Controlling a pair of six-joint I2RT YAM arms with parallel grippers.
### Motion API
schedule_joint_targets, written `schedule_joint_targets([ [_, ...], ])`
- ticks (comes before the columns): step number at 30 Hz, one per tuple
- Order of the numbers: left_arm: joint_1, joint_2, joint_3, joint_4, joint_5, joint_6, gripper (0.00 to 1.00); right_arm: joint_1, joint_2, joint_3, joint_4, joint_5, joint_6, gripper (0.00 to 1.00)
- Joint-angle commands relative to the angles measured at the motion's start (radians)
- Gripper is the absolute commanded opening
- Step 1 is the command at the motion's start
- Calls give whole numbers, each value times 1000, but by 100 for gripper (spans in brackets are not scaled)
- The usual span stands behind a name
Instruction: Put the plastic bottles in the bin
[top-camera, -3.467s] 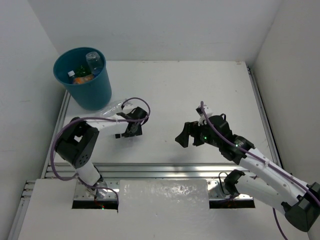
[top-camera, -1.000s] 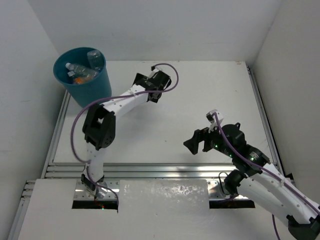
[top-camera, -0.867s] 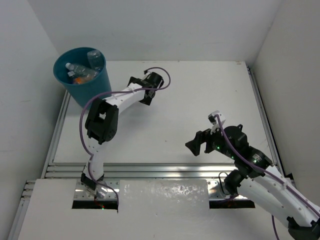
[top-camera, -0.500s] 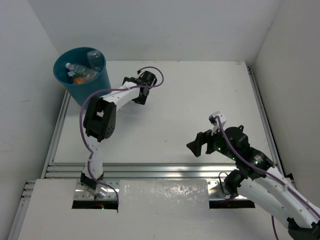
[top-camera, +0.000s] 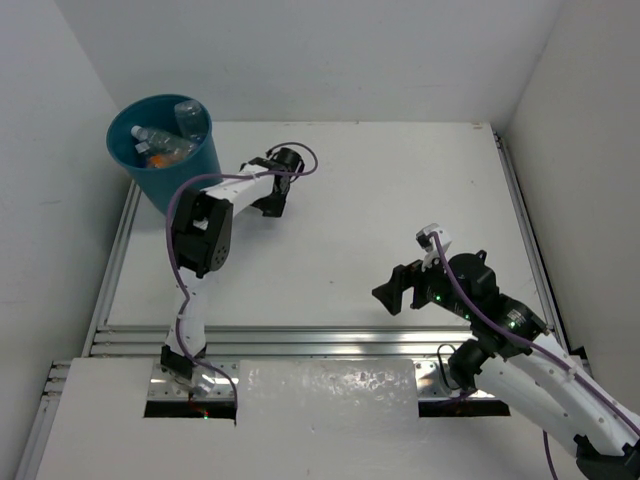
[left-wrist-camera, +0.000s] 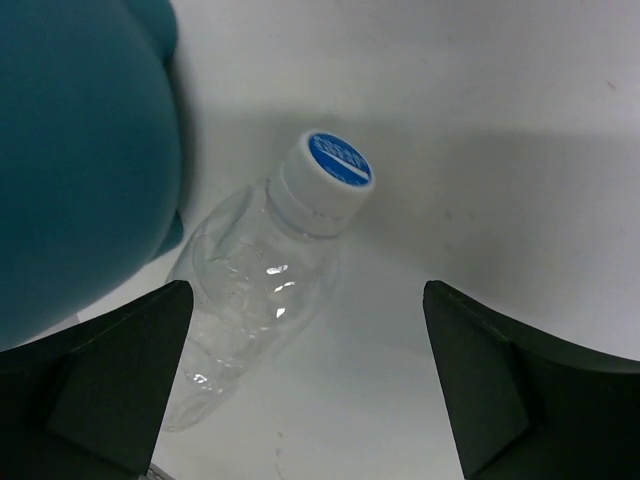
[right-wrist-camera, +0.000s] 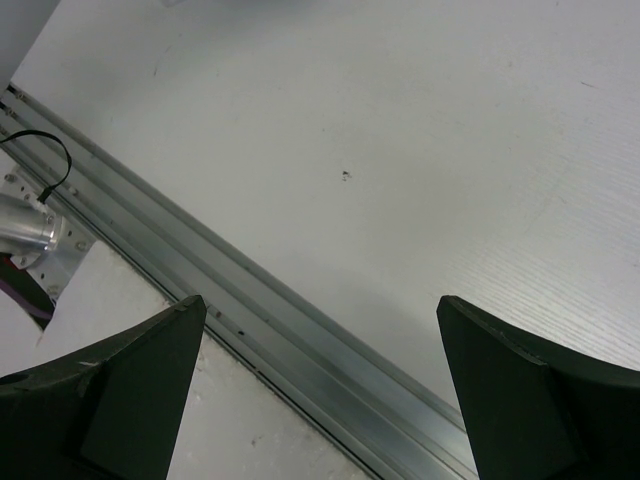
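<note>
Left hand (left-wrist-camera: 310, 345) hung spread wide over a clear blue-capped bottle (left-wrist-camera: 262, 290) lying on the table (left-wrist-camera: 500, 150) just beside the teal bin (left-wrist-camera: 80, 150), apparently lined up to grab it, while other bottles (top-camera: 150, 138) sat inside and the right hand (top-camera: 393, 292) idled open.
</note>
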Motion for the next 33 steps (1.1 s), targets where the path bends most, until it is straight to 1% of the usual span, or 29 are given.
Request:
schedule_joint_targets([
  [1, 30, 39, 39, -5, 32, -38, 95, -3, 1, 17, 43, -7, -6, 99],
  [4, 32, 39, 36, -1, 57, -41, 79, -3, 4, 17, 46, -9, -8, 99],
  [5, 32, 39, 38, -2, 84, -42, 68, -3, 5, 14, 48, -9, -9, 99],
  [11, 33, 41, 30, 4, 147, -52, 67, -2, 8, 17, 54, -17, -3, 99],
  [13, 30, 44, 44, -22, 162, -58, 59, -3, 7, 15, 53, -14, -2, 99],
  [14, 29, 38, 48, -25, 188, -61, 52, -3, 5, 15, 51, -12, -3, 99],
  [16, 18, 25, 52, -34, 213, -74, 45, -3, 4, 15, 51, -9, -3, 99],
  [17, 10, 7, 56, -40, 222, -81, 32, -3, 7, 19, 52, -9, -3, 99],
  [18, -7, -2, 59, -57, 227, -91, 23, -3, 7, 20, 51, -9, -3, 99],
  [19, -16, -16, 62, -62, 239, -105, 17, -3, 7, 23, 49, -7, -3, 99],
  [20, -25, -54, 64, -60, 273, -107, 8, -3, 8, 25, 49, -7, -3, 99],
  [21, -36, -74, 68, -59, 290, -113, 4, -3, 10, 26, 51, -7, -6, 99],
  [23, -62, -146, 87, -59, 358, -121, 0, -3, 18, 34, 43, -1, -11, 99],
  [25, -77, -203, 99, -44, 406, -128, 0, -3, 21, 43, 36, 11, -14, 99],
  [26, -80, -261, 108, -37, 454, -128, 0, -3, 24, 46, 34, 14, -17, 99],
  [28, -80, -307, 134, -34, 486, -134, 0, -3, 25, 52, 33, 20, -17, 99],
  [30, -80, -361, 197, -51, 466, -145, 0, -3, 31, 58, 33, 23, -20, 99],
  [32, -64, -398, 315, -71, 376, -166, 0, -3, 37, 65, 34, 26, -20, 99],
  [33, -50, -406, 315, -74, 345, -177, 0, -2, 41, 66, 34, 28, -18, 99],
])
